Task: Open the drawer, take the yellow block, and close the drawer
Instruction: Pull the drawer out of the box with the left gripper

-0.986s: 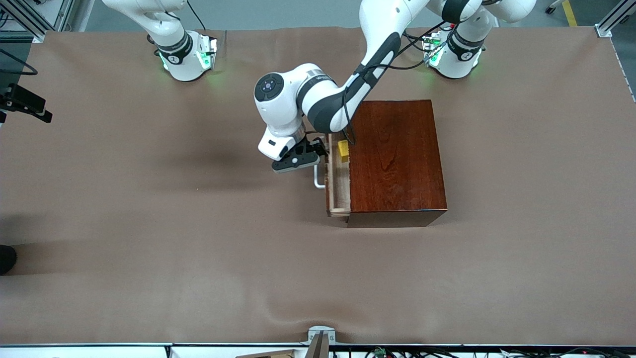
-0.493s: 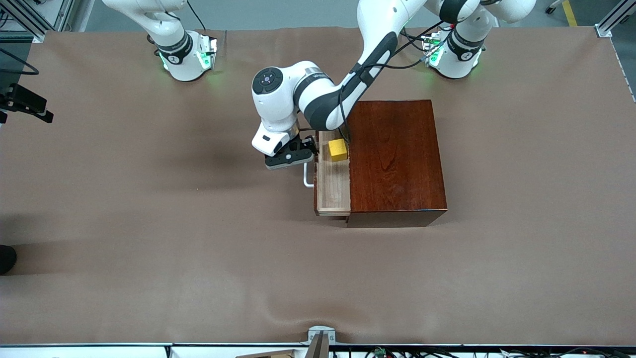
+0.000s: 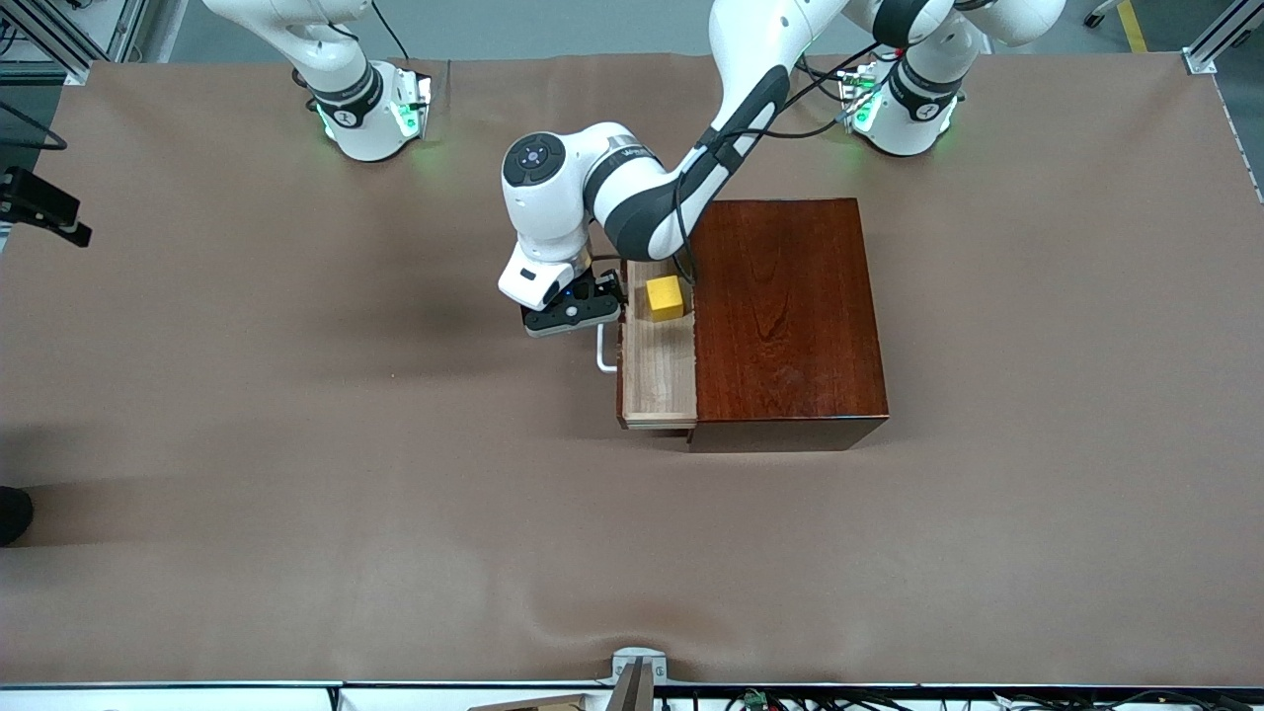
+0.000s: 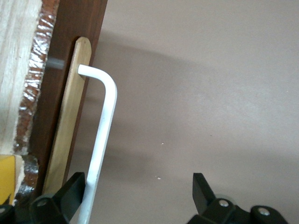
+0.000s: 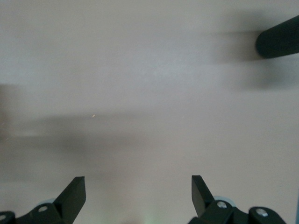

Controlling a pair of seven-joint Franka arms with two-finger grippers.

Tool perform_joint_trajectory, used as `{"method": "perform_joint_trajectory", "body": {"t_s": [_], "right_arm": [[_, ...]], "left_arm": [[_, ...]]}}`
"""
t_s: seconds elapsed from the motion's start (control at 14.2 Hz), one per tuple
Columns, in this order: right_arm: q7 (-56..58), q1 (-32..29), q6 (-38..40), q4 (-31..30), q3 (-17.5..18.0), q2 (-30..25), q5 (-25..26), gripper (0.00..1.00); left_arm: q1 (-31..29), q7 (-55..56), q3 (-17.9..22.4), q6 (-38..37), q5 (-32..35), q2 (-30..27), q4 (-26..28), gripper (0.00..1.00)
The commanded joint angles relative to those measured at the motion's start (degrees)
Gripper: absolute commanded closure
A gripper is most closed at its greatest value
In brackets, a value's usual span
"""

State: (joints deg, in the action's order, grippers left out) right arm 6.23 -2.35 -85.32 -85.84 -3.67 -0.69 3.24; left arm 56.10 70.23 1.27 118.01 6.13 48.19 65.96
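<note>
— Brown cloth covers the table [image 3: 296,494]; from the front, the drawer [image 3: 657,380] juts out of the wooden box [image 3: 785,316] toward the right arm's end, the yellow block [image 3: 665,297] inside it. The left gripper [image 3: 573,314] sits at the handle [image 3: 602,354].

— Left wrist view?

— Jaws spread, one finger [image 4: 70,193] against the bar (nothing pinched). Reaching for the block from here, it could snag the handle and shove the drawer.

— Right wrist view?

— The right gripper [image 5: 138,196] waits, fingers apart, over bare cloth.
</note>
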Motion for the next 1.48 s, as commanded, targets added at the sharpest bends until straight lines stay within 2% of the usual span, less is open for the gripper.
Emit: {"method": "perform_joint_trajectory", "body": {"t_s": [0.0,0.56,0.7,0.85,1.13,1.41], "right_arm": [[0.5,-1.3,-1.1,1.1,0.7,2.1,1.6,0.0],[-0.6,-1.2,-0.6,0.9,0.6,3.1,1.0,0.0],[-5.1,-1.2,0.5,0.7,0.6,3.1,0.5,0.0],[-11.4,-1.2,2.9,0.6,0.6,3.1,-3.2,0.0],[-21.3,0.4,4.2,0.2,0.8,3.2,-4.4,0.0],[-32.0,4.6,4.2,-1.4,0.7,3.2,-6.0,0.0]], "left_arm": [[0.4,1.2,-0.1,1.6,-1.2,2.1,-3.1,0.0],[0.4,1.2,0.3,2.6,-1.1,1.5,-2.9,0.0],[1.0,1.8,0.8,1.9,-0.7,1.0,-2.7,0.0],[0.8,1.7,0.7,1.8,-0.9,-0.1,-2.8,0.0],[-0.1,1.0,1.3,-6.5,-0.8,-6.0,-2.7,0.0],[-6.2,-1.0,1.5,-18.2,-0.4,-16.4,-1.7,0.0]]}}
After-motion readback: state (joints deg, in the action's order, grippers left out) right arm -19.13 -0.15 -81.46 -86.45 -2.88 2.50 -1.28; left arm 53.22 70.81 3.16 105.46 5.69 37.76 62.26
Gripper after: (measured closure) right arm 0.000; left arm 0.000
